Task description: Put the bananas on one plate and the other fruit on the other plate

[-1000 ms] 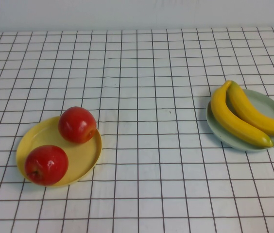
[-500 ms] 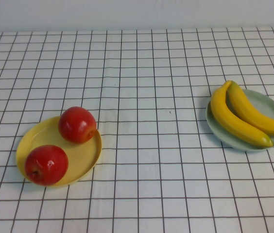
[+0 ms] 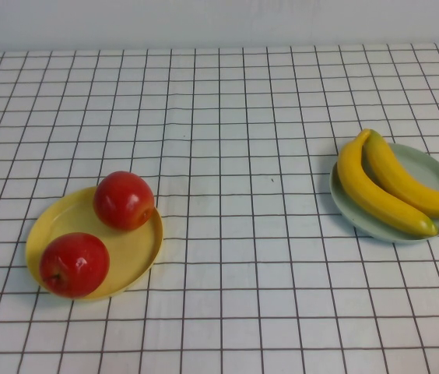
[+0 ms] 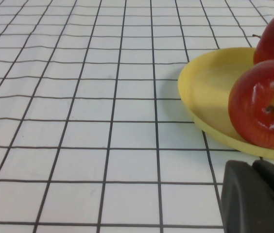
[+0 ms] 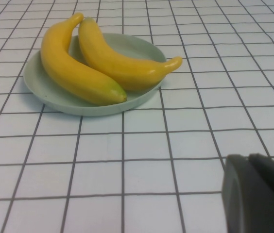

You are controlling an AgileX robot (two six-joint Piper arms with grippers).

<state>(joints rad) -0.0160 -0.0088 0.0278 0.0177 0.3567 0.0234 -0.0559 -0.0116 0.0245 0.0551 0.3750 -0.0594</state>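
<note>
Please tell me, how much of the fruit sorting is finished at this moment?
It looks finished. Both bananas lie on the grey-green plate, and both apples sit on the yellow plate. Nothing is in hand: the left gripper and right gripper are low over the cloth, pulled back from the plates. Nothing seems left.

Two yellow bananas [image 3: 375, 191] [image 3: 410, 179] lie on one pale grey-green plate [image 3: 437, 167]. Two red apples [image 3: 124, 199] [image 3: 74, 264] sit on one yellow plate [image 3: 138, 249]. One checked surface [image 3: 243, 117] carries both plates. Each wrist view shows one dark shape, probably part of a gripper.
</note>
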